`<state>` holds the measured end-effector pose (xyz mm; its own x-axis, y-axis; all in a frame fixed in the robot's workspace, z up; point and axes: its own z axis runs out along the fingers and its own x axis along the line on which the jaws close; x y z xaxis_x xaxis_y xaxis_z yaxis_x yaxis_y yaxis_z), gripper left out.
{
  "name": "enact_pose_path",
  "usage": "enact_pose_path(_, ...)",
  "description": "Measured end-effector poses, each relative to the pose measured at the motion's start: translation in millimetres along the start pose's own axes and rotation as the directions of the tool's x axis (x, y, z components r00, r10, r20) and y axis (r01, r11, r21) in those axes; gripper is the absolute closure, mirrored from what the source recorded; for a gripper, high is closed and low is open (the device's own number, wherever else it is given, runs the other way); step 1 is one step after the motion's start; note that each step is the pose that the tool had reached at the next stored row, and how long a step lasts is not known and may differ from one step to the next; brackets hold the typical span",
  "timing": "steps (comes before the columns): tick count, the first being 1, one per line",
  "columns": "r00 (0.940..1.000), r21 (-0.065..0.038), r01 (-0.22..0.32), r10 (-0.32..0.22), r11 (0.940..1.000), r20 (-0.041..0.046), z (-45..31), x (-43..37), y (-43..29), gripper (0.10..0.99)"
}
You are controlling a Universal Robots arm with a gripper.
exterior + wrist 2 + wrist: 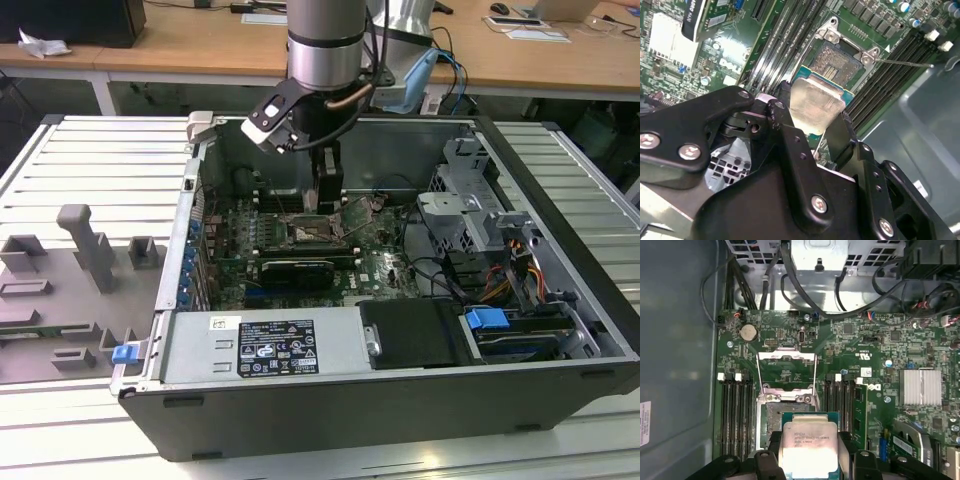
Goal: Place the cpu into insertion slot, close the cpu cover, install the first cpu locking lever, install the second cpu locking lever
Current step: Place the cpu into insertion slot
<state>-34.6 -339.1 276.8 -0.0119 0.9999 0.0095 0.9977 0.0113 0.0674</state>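
Holding the cpu clamped between its fingers, the gripper hangs just above the insertion slot, centre of the exterior view. Seating is judged unfinished; the cpu cover stands open.

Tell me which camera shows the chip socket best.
The second wrist view: the socket lies open, dark contacts and metal rim, beyond the held chip. The first wrist view shows a strip of it past the chip; the exterior view shows it small below the gripper.
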Motion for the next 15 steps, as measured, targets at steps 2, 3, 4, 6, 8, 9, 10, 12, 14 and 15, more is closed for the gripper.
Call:
enact_pose_path(2,1.0,0.0,0.0,0.0,1.0,0.0,2.8,1.5,-0.1,0.561)
enact_pose_path(3,1.0,0.0,0.0,0.0,1.0,0.0001,3.7,2.4,-0.1,0.561)
enact_pose_path(4,1.0,0.0,0.0,0.0,1.0,0.0001,5.1,4.0,-0.2,0.561)
enact_pose_path(6,1.0,0.0,0.0,0.0,1.0,-0.0001,10.2,5.6,-0.7,0.561)
enact_pose_path(8,1.0,0.0,0.0,0.0,1.0,0.0,14.4,6.6,-1.1,0.561)
enact_pose_path(9,1.0,0.0,0.0,0.0,1.0,0.0,16.4,6.9,-1.3,0.561)
enact_pose_path(10,1.0,0.0,0.0,0.0,1.0,0.0,18.1,7.2,-1.5,0.561)
enact_pose_path(12,1.0,0.0,0.0,0.0,1.0,0.0,21.9,7.7,-1.9,0.561)
enact_pose_path(14,1.0,0.0,0.0,0.0,1.0,-0.0001,25.3,7.9,-2.7,0.561)
enact_pose_path(15,1.0,0.0,0.0,0.0,1.0,-0.0009,26.7,7.9,-3.3,0.561)
